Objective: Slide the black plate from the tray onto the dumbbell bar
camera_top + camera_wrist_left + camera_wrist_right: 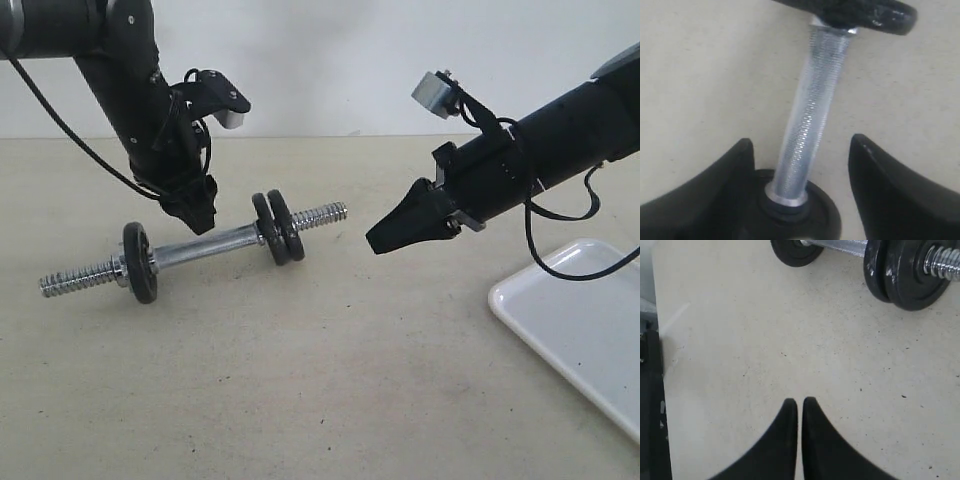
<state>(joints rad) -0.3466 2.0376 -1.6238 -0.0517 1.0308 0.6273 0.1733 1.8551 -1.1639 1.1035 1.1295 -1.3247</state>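
— What does the exterior view show?

— The dumbbell bar lies on the beige table. A single disc sits near its left end and two discs stand side by side toward the right. The black plate is the outer one of that pair, threaded on the bar and touching the inner disc. The bare threaded end sticks out beyond it.

— And the tray?

— The white tray lies at the right edge, well apart from the bar. The left gripper hangs just above the chrome handle, between the single disc and the pair. The right gripper hovers in the air, between the threaded end and the tray, its tip pointing toward the bar.

— The left wrist view?

— There the left gripper has its jaws spread wide. The knurled handle runs between the two fingers without touching either. A black disc shows at each end of the handle; which is which cannot be told.

— The right wrist view?

— The right gripper has its jaws pressed together with only a thin slit between, holding nothing. Beyond it lie the black plate on the threaded end, the inner disc against it, and the single disc farther along.
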